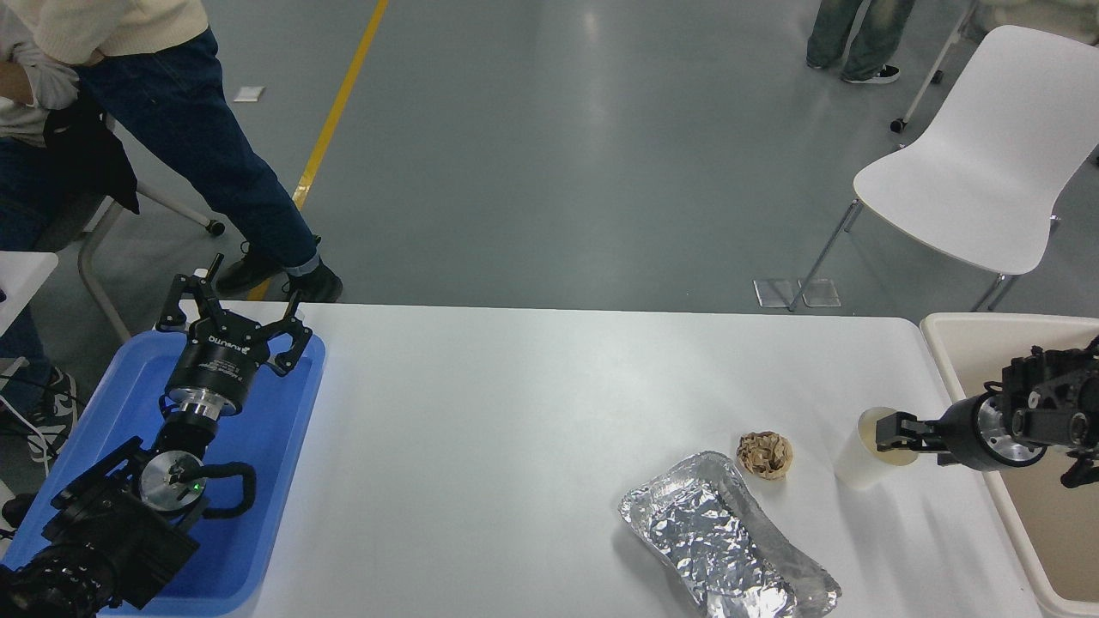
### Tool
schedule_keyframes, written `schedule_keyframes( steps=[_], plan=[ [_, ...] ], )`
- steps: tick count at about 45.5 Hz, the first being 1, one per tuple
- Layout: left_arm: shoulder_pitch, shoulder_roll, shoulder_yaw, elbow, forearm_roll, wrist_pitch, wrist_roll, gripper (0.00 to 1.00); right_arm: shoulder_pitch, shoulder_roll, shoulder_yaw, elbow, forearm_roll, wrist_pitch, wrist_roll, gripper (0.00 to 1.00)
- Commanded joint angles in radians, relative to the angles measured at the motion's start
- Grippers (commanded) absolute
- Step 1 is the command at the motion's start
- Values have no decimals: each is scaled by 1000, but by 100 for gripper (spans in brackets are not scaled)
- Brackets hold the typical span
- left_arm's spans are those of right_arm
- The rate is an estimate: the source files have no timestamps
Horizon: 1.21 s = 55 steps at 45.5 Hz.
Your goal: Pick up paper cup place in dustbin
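The white paper cup (857,463) stands upright on the white table (532,412) near its right edge. My right gripper (889,432) comes in from the right, level with the cup's rim, and its tip overlaps the cup's mouth. From this side I cannot see whether it is open or shut. The cup rests on the table. The beige dustbin (955,333) stands just off the table's right edge, partly behind my right arm. My left gripper (230,316) is parked open above the blue tray (283,481) at the lower left.
A brown crumpled paper ball (764,454) lies left of the cup. A silver foil tray (730,541) lies in front of it. A white chair (987,146) stands behind the table's right corner. A person's legs (206,146) are at the far left.
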Motion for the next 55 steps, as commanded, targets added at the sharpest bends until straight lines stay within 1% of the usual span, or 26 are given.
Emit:
schedule_keyframes(
  steps=[1,5,20,29,32,36,41,51,55],
  plan=[
    [1,0,0,0,0,0,0,100,-3,-40,26,-2,2,3,-2,0],
    [0,0,0,0,1,0,0,100,0,-46,24,4,2,9,-8,0],
    [0,0,0,0,0,0,0,100,26,-57,24,25,1,71,-8,0],
    [0,0,0,0,1,0,1,100,95,-101,15,71,-19,143,-5,0],
    [0,0,0,0,1,0,1,100,146,-115,11,119,-38,181,-5,0],
    [0,0,0,0,1,0,3,100,230,-131,11,205,-108,232,-5,0],
    [0,0,0,0,1,0,3,100,331,-135,9,286,-151,296,-4,0],
    [0,0,0,-2,1,0,5,100,500,-135,-3,315,-161,517,-4,0],
    [-2,0,0,0,1,0,5,100,570,-134,-15,317,-161,572,-4,0]
  ],
)
